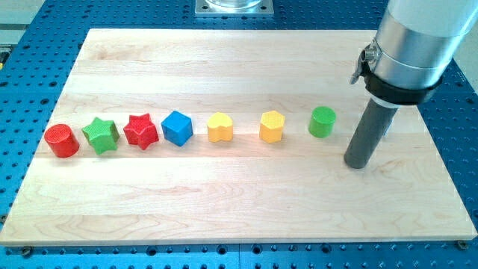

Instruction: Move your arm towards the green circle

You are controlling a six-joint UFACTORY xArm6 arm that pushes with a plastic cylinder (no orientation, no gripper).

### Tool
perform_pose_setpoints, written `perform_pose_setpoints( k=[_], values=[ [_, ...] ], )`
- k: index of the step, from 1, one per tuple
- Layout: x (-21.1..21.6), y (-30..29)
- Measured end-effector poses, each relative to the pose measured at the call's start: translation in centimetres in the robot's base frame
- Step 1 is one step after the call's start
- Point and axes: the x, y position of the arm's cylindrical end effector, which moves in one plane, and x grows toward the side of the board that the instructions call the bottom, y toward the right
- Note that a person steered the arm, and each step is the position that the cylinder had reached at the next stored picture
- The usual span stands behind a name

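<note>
No writing or labels legible; no fingers on rig, just plain dark rod holding nothing, tip [358, 164] resting on tabletop [239, 202] just right of and slightly below green circle [323, 122], apart from it

Smooth plastic blocks in row, from view's left: red cylinder [61, 140], green star [101, 135], red star [140, 131], blue cube [177, 127], yellow heart [219, 128], yellow hexagon [272, 126]

Pale wood-grain board, blue perforated base [22, 82] around

Readable text: none anywhere in view.
Blocks: plain coloured faces, no letters or numbers.
Tabletop [246, 202]: bare wood grain, no markings.
Arm housing [414, 45]: smooth metal, no brand or label legible.
</note>
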Motion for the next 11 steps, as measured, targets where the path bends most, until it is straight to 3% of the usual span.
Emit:
perform_pose_setpoints(
  k=[11],
  values=[
    [-1.1,-1.2]
  ],
)
